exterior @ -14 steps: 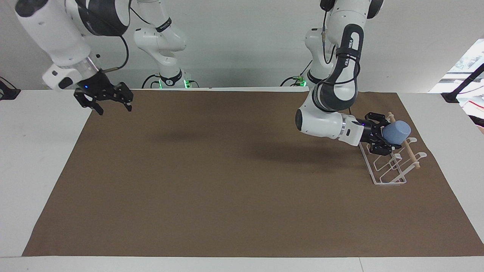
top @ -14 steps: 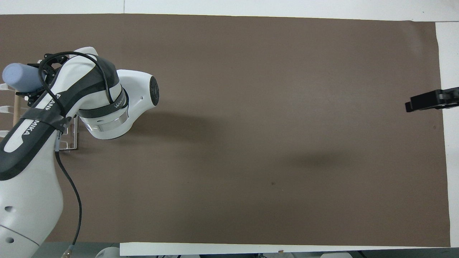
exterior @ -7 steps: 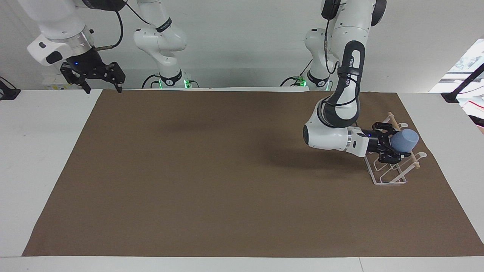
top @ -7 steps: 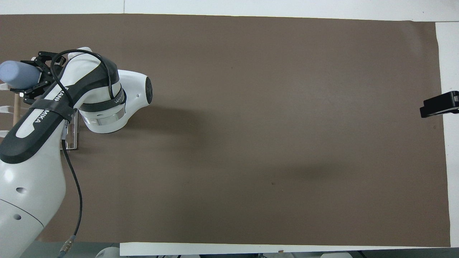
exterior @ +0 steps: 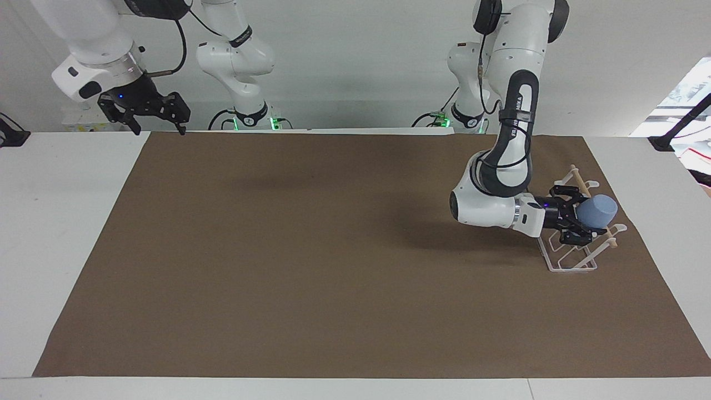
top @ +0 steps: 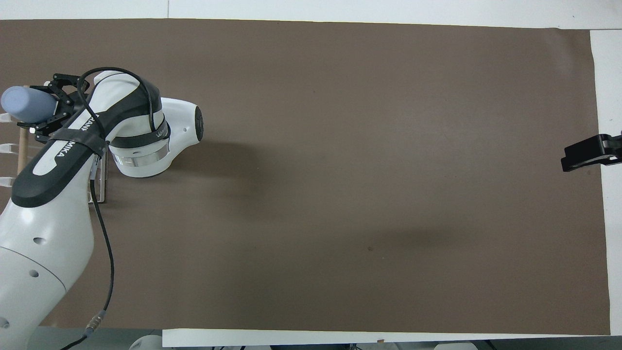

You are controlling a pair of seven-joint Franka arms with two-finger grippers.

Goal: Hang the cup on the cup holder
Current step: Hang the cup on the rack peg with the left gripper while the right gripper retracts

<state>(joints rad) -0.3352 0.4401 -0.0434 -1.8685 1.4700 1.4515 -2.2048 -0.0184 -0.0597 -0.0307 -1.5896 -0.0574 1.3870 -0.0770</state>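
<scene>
One cup (exterior: pixel 597 211) in left gripper (exterior: pixel 577 221) fingers, over cup holder (exterior: pixel 572 253).

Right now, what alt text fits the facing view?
The left tool holds a light blue cup sideways over a white wire cup holder on a brown mat. The right tool waits open, raised over the mat's edge.

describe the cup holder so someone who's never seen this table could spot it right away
Find the brown mat covering the table, then go to the left arm's end of it, where the left hand holds a light blue cup sideways. Under it stands the cup holder: a white wire rack with looped prongs and a light wooden rod on top, the only object resting on the mat.
</scene>
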